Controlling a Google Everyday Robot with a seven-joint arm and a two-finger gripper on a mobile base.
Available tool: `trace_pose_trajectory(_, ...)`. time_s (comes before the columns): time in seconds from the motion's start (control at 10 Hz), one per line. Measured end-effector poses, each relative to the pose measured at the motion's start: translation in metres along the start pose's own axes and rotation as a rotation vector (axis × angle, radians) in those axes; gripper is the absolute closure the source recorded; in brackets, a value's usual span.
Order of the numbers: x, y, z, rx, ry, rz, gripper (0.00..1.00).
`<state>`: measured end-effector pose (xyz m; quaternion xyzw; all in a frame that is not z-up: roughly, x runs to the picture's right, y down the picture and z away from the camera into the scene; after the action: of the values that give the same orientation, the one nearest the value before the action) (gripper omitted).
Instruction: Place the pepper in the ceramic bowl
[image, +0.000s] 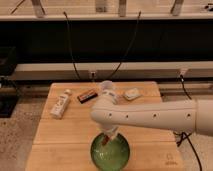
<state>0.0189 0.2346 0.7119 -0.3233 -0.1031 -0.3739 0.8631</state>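
The green ceramic bowl (111, 154) stands on the wooden table (60, 132) near its front edge. My white arm reaches in from the right and bends down over the bowl. The gripper (106, 137) hangs just above the bowl's far rim. A small reddish pepper (104, 141) shows at its tips, pointing down into the bowl. The fingers are partly open and opening at the pepper, which is partly hidden by them.
A white bottle (60, 104) lies at the table's left. A flat dark brown bar (87, 95), a clear plastic cup (107, 89) and a small white object (132, 93) sit along the far edge. Black cables hang behind the table.
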Motion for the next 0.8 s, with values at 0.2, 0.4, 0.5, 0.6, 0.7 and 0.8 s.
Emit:
trace_pose_trajectory(0.2, -0.005, 0.0, -0.001, -0.002, -0.003, -0.013, 0.57)
trace_pose_trajectory(0.4, -0.007, 0.001, -0.001, -0.003, -0.006, -0.023, 0.49)
trace_pose_trajectory(0.5, -0.01, 0.001, -0.001, -0.003, -0.009, -0.028, 0.37)
trace_pose_trajectory(0.6, -0.012, 0.001, -0.002, -0.003, -0.012, -0.033, 0.26)
trace_pose_trajectory(0.7, -0.013, 0.001, -0.002, -0.003, -0.013, -0.038, 0.21)
trace_pose_trajectory(0.8, -0.015, 0.002, -0.002, -0.004, -0.016, -0.043, 0.2)
